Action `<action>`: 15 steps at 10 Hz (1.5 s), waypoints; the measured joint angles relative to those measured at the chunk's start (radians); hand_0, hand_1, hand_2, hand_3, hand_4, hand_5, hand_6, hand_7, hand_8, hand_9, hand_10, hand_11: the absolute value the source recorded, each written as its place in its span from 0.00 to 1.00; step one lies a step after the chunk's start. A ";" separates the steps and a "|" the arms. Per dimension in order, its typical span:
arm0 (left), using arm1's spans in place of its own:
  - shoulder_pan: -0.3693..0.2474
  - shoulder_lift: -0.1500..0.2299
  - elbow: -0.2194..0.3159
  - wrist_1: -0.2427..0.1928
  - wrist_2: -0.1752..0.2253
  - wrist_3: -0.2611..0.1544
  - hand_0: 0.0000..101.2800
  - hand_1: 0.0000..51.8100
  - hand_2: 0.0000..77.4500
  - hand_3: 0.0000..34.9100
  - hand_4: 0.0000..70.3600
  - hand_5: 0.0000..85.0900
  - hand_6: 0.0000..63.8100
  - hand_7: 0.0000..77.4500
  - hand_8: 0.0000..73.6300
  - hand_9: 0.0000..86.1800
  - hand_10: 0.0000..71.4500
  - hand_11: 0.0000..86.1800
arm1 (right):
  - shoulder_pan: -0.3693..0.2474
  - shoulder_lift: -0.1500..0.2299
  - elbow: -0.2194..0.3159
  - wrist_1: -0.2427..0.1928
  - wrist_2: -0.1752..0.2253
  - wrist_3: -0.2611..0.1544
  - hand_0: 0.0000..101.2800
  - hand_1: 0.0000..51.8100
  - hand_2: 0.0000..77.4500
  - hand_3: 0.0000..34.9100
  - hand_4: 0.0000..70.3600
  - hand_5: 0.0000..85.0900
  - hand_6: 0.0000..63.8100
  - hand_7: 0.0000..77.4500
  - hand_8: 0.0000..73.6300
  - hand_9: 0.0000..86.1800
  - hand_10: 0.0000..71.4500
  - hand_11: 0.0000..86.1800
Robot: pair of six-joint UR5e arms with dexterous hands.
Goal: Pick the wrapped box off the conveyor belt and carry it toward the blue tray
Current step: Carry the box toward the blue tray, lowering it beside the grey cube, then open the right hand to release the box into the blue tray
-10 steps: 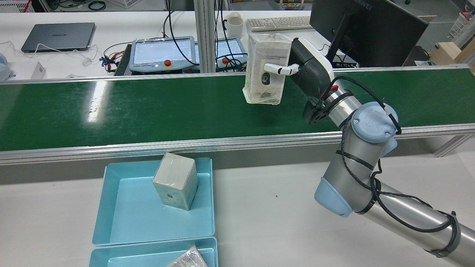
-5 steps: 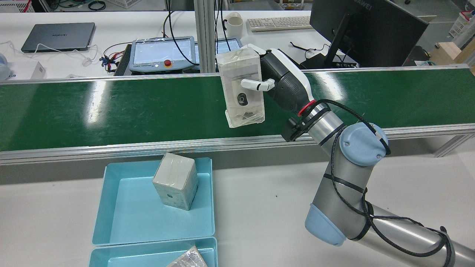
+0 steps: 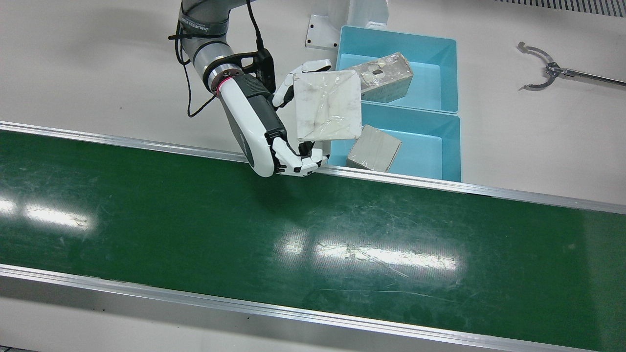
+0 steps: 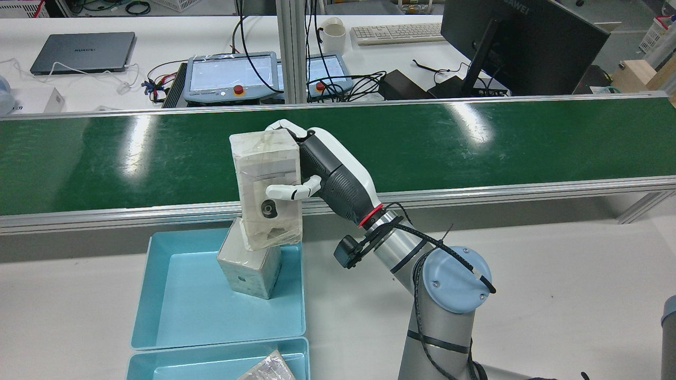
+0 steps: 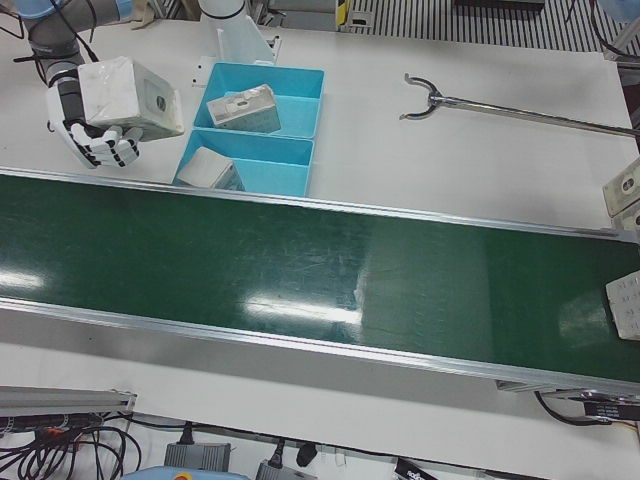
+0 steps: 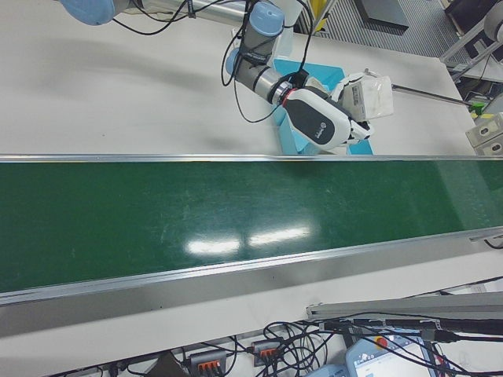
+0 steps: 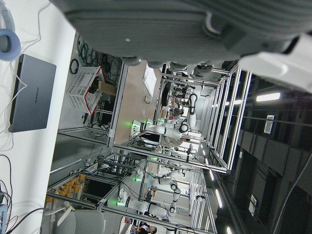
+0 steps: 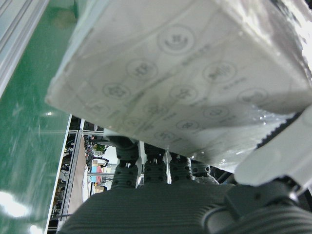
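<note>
The right robot hand (image 4: 311,174) is clamped on the wrapped box (image 4: 268,190), which stands long axis roughly upright, tilted slightly, on the tray side of the palm. The box hangs clear of the conveyor belt (image 4: 105,158), over the rail and the near edge of the blue tray (image 4: 169,295), above a second box (image 4: 248,274) already inside. The left robot hand appears in no outside view.

Right hand (image 4: 322,174) raised, fingers (image 4: 288,191) clasped around its load

"HUAWEI" stands on the grey laptop (image 4: 83,51) lid and the monitor's (image 4: 520,39) back.
</note>
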 joint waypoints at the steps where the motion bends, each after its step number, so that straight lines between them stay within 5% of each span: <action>1: 0.000 0.000 0.000 0.000 0.000 0.000 0.00 0.00 0.01 0.00 0.00 0.01 0.00 0.00 0.01 0.00 0.01 0.01 | -0.030 0.015 -0.001 0.008 0.022 -0.031 0.42 0.01 0.35 0.00 0.10 0.82 0.66 0.61 0.70 0.72 0.69 0.82; 4: 0.000 0.000 0.000 0.000 0.000 0.000 0.00 0.00 0.01 0.00 0.00 0.01 0.00 0.01 0.01 0.00 0.01 0.01 | -0.087 0.039 -0.006 0.044 0.071 -0.096 0.44 0.01 0.37 0.00 0.12 0.83 0.64 0.61 0.65 0.70 0.60 0.70; 5: 0.000 0.000 0.000 0.000 0.000 0.000 0.00 0.00 0.01 0.00 0.00 0.01 0.00 0.01 0.01 0.00 0.01 0.01 | -0.096 0.040 -0.008 0.050 0.077 -0.102 0.44 0.01 0.37 0.00 0.12 0.83 0.64 0.61 0.62 0.28 0.60 0.69; 7: 0.000 0.000 0.000 0.000 0.000 0.000 0.00 0.00 0.01 0.00 0.00 0.01 0.00 0.01 0.01 0.01 0.01 0.01 | -0.107 0.040 -0.012 0.054 0.081 -0.106 0.45 0.01 0.37 0.00 0.16 0.83 0.64 0.61 0.56 0.45 0.49 0.61; 8: 0.000 0.000 0.000 0.000 0.000 0.000 0.00 0.00 0.01 0.00 0.00 0.01 0.00 0.01 0.01 0.01 0.01 0.01 | -0.110 0.040 -0.013 0.055 0.082 -0.107 0.45 0.01 0.37 0.00 0.16 0.83 0.64 0.61 0.56 0.45 0.49 0.61; 9: 0.000 0.000 0.000 0.000 0.000 0.000 0.00 0.00 0.01 0.00 0.00 0.01 0.00 0.01 0.01 0.00 0.01 0.01 | -0.111 0.039 -0.014 0.055 0.082 -0.107 0.45 0.01 0.37 0.00 0.19 0.69 0.64 0.61 0.30 0.34 0.20 0.42; 10: 0.000 0.000 0.000 0.000 0.000 0.000 0.00 0.00 0.01 0.00 0.00 0.01 0.00 0.01 0.01 0.01 0.01 0.01 | -0.112 0.039 -0.014 0.055 0.083 -0.107 0.45 0.01 0.37 0.00 0.19 0.69 0.64 0.61 0.30 0.34 0.20 0.42; 11: 0.000 0.000 0.000 0.000 0.000 0.000 0.00 0.00 0.01 0.00 0.00 0.01 0.00 0.01 0.01 0.01 0.01 0.01 | -0.112 0.038 -0.015 0.055 0.083 -0.106 0.46 0.02 0.26 0.08 0.09 0.43 0.64 0.61 0.00 0.08 0.04 0.14; 12: 0.000 0.000 0.000 0.000 0.000 0.000 0.00 0.00 0.01 0.00 0.00 0.01 0.00 0.00 0.01 0.00 0.01 0.01 | -0.112 0.037 -0.015 0.055 0.083 -0.106 0.46 0.02 0.26 0.08 0.09 0.43 0.64 0.61 0.00 0.08 0.04 0.14; 13: 0.000 0.000 0.000 0.000 0.000 0.000 0.00 0.00 0.01 0.00 0.00 0.01 0.00 0.01 0.01 0.00 0.01 0.01 | -0.112 0.037 -0.015 0.054 0.083 -0.106 0.46 0.29 0.09 0.26 0.09 0.31 0.49 0.49 0.01 0.02 0.04 0.06; 15: 0.000 0.000 0.000 0.000 0.000 0.000 0.00 0.00 0.01 0.00 0.00 0.01 0.00 0.00 0.01 0.01 0.01 0.01 | -0.112 0.036 -0.015 0.054 0.083 -0.105 0.45 0.29 0.11 0.26 0.09 0.31 0.49 0.49 0.01 0.02 0.04 0.06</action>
